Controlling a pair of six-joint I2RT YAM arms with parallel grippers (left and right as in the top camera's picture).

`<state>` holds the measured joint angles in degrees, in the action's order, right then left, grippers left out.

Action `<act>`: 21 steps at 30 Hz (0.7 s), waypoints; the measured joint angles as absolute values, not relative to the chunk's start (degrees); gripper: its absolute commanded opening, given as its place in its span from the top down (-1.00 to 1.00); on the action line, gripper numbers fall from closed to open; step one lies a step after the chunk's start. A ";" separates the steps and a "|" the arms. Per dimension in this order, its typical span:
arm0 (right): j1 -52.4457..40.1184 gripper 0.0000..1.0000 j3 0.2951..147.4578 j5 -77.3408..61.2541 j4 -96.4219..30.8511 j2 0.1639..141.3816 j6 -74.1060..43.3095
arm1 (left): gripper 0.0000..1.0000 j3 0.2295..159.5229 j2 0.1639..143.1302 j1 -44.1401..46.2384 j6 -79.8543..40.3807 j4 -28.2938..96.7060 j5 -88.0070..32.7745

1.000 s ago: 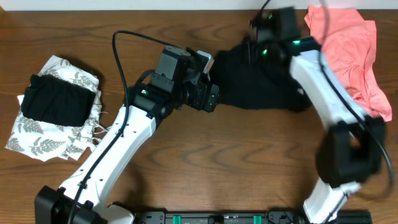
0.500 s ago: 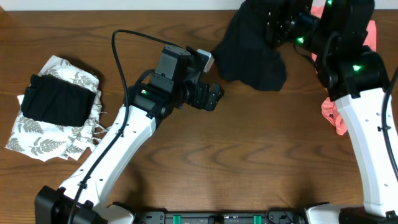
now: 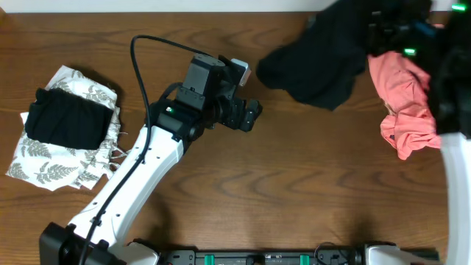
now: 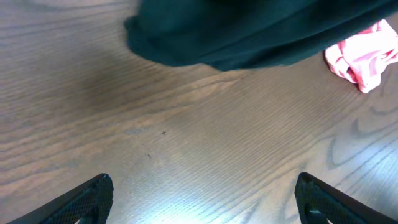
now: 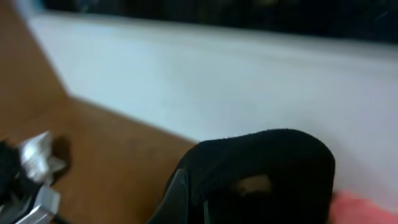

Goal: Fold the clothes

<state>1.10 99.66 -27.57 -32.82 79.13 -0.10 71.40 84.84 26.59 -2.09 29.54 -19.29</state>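
- The counter (image 3: 257,191) has a wide bare stretch in the middle, a good place to lay a garment flat.
- The black shirt (image 3: 324,59) hangs bunched at the far right of the counter, raised by one pinched spot. Its lower lobe droops toward the left arm.
- Its long axis runs slantwise from the held point at the far right edge down to that loose lobe on the left. Collar, sleeves and hem are lost in the folds, so I cannot tell which end is up.
- A leaf-print cloth (image 3: 44,162) lies well apart at the left, with a folded black garment (image 3: 66,121) resting on top.
- A pink garment (image 3: 405,110) lies crumpled just beside the shirt, under the right arm.
- The left fingers (image 4: 202,196) are spread wide and empty, well above bare wood, with the shirt's drooping edge near in front of them.
- The right fingers (image 3: 383,26) are pressed together on the black shirt, with cloth crowding the wrist view.
- The step in hand looks like carrying the shirt to open wood. It would go best if the shirt were raised clear of the pink garment, brought to the centre, and given a second corner to the free left fingers, so it spreads flat before any crease is made.
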 measured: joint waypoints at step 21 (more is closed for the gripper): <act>4.36 0.97 110.89 -50.46 -25.89 91.53 -8.91 | -0.87 71.40 78.41 23.49 -1.48 30.15 -9.91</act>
